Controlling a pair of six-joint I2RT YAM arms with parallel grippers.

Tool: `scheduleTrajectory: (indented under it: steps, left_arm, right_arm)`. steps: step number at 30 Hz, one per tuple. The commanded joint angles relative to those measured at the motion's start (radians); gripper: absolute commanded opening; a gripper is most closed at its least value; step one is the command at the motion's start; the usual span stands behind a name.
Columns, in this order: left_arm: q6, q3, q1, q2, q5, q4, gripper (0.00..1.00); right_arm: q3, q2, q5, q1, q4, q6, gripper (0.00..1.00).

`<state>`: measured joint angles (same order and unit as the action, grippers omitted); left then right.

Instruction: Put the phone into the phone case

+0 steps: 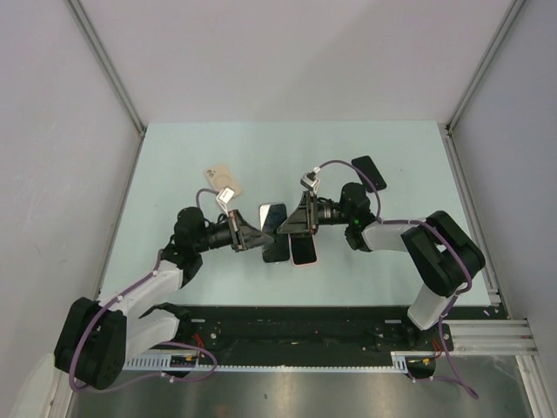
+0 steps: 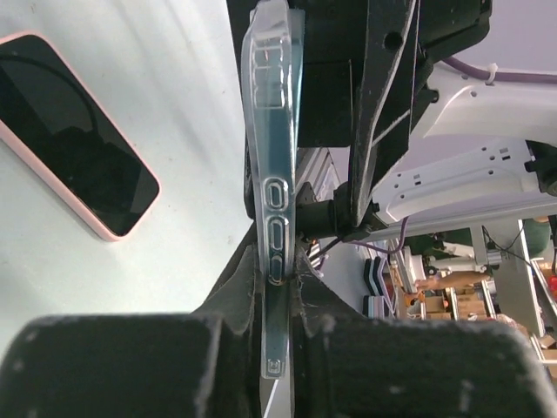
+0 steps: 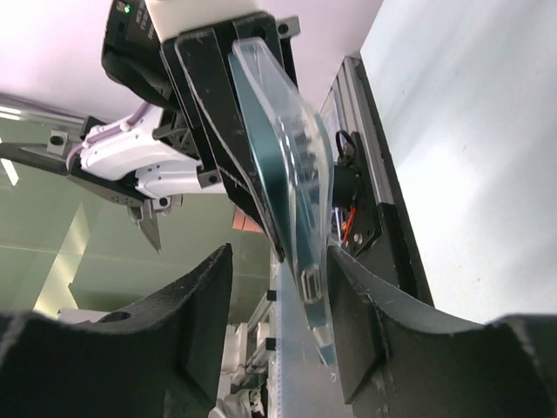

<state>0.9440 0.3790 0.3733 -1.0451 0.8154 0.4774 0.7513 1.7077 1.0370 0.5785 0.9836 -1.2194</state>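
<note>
Phone case (image 1: 272, 215) front and centre in the overhead view: we see it lifted off the pale surface (image 1: 200, 279), caught between the left tool (image 1: 261, 237) and the right tool (image 1: 287, 225), which meet nose to nose in the middle. The phone (image 1: 303, 252), pink-rimmed, lies flat on the surface just on the near side of the right tool, close under the meeting point. A beige flat item (image 1: 222, 178) lies beyond the left arm and a dark slab (image 1: 369, 171) beyond the right arm, both well apart from the tools. Open surface runs from there to the far wall, with a metal rail (image 1: 474, 218) along the right edge.

Over to the left wrist view: we get the clear case edge-on and upright, its side-button cut-outs facing us. The left tool's fingers (image 2: 235, 300) are pressed together on its lower end, clamped tight on both faces. The phone lies screen-up off to the left, apart from the case, with bare surface all round it.

Now the right wrist view: the case runs away from us, tilted, its far end gripped by the other arm. Our right tool's fingers (image 3: 196, 313) stand apart; the case's near end sits against one pad, with a clear gap to the other. The surface edge and the black base frame lie just beyond.
</note>
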Motion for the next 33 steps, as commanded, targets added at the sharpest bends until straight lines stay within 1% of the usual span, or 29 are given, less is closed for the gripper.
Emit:
scheduleTrajectory:
  steps: [1, 6, 12, 13, 14, 15, 16, 17, 19, 20, 21, 22, 24, 27, 28, 29, 31, 32, 33]
  left_arm:
    - [0.036, 0.006, -0.001, 0.030, -0.041, 0.052, 0.00]
    - [0.067, 0.008, -0.002, 0.077, -0.093, 0.059, 0.00]
    - [0.075, 0.006, -0.002, 0.105, -0.136, 0.052, 0.00]
    - [0.072, 0.005, -0.002, 0.105, -0.142, 0.049, 0.00]
    - [0.068, 0.004, -0.002, 0.102, -0.144, 0.043, 0.00]
    - [0.055, 0.006, -0.002, 0.099, -0.144, 0.026, 0.00]
    - [0.047, 0.006, -0.002, 0.094, -0.147, 0.015, 0.00]
    - [0.042, 0.006, -0.002, 0.094, -0.151, 0.007, 0.00]
    - [-0.002, 0.014, -0.002, 0.092, -0.169, -0.049, 0.00]
    - [-0.031, 0.021, -0.002, 0.089, -0.180, -0.081, 0.00]
    - [-0.094, 0.030, -0.002, 0.086, -0.192, -0.162, 0.00]
    - [-0.121, 0.052, -0.002, 0.082, -0.208, -0.202, 0.00]
    - [-0.168, 0.061, -0.001, 0.060, -0.191, -0.246, 0.00]
    - [-0.175, 0.064, -0.002, 0.042, -0.153, -0.247, 0.00]
    - [-0.175, 0.064, -0.002, 0.040, -0.145, -0.247, 0.00]
    - [-0.175, 0.064, -0.002, 0.042, -0.131, -0.246, 0.00]
    - [-0.175, 0.066, -0.002, 0.053, -0.107, -0.235, 0.00]
    - [-0.178, 0.070, -0.002, 0.056, -0.075, -0.235, 0.00]
    - [-0.183, 0.080, -0.002, 0.060, -0.056, -0.235, 0.00]
  right_arm:
    - [-0.056, -0.039, 0.041, 0.003, 0.099, -0.017, 0.53]
    - [-0.113, -0.049, 0.038, 0.017, 0.133, -0.020, 0.54]
    - [-0.127, -0.049, 0.012, 0.052, 0.151, -0.031, 0.54]
    - [-0.125, -0.039, 0.011, 0.058, 0.164, -0.040, 0.54]
    - [-0.125, -0.031, 0.011, 0.060, 0.211, -0.079, 0.52]
    - [-0.127, -0.025, 0.009, 0.060, 0.240, -0.100, 0.48]
    - [-0.132, -0.010, 0.006, 0.058, 0.306, -0.127, 0.45]
    - [-0.133, -0.002, 0.003, 0.057, 0.337, -0.171, 0.35]
    - [-0.138, 0.021, -0.009, 0.050, 0.407, -0.219, 0.20]
    - [-0.139, 0.027, -0.015, 0.050, 0.426, -0.238, 0.07]
    - [-0.141, 0.032, -0.020, 0.049, 0.435, -0.262, 0.03]
    - [-0.139, 0.033, -0.031, 0.050, 0.432, -0.264, 0.00]
    - [-0.141, 0.029, -0.041, 0.053, 0.402, -0.241, 0.00]
    - [-0.138, 0.001, -0.060, 0.060, 0.298, -0.184, 0.00]
    - [-0.139, -0.011, -0.071, 0.060, 0.235, -0.136, 0.00]
    - [-0.139, -0.032, -0.074, 0.060, 0.210, -0.117, 0.11]
    - [-0.139, -0.055, -0.077, 0.058, 0.149, -0.060, 0.24]
    - [-0.138, -0.066, -0.077, 0.055, 0.133, -0.040, 0.40]
    - [-0.139, -0.086, -0.075, 0.047, 0.115, -0.025, 0.46]
